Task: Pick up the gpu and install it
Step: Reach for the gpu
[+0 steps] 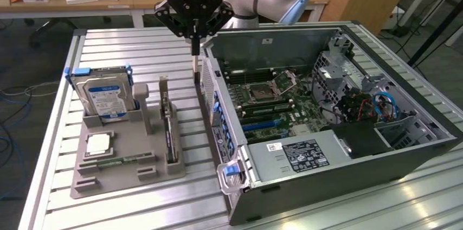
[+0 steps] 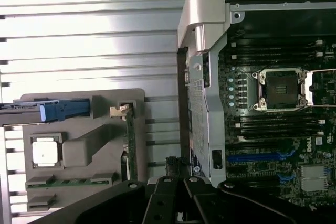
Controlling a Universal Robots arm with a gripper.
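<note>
The gpu (image 1: 169, 129) stands on its long edge in a slot of the grey holder tray (image 1: 123, 173), its silver bracket (image 1: 162, 86) at the far end. In the wrist view the gpu (image 2: 130, 148) is a thin green-brown strip near the right edge of the tray (image 2: 84, 153). My gripper (image 1: 194, 51) hangs above the table in the gap between the tray and the rear of the open computer case (image 1: 340, 157). Its fingers are pressed together with nothing between them. The black linkage of the gripper (image 2: 176, 170) is right of the gpu, apart from it.
A hard drive (image 1: 105, 98) with blue rails stands upright in the tray, with a processor chip (image 1: 97, 143) and a memory stick (image 1: 119, 160) in front of it. The motherboard (image 2: 273, 119) lies exposed, with blue slots (image 2: 257, 157). A desk stands beyond the table.
</note>
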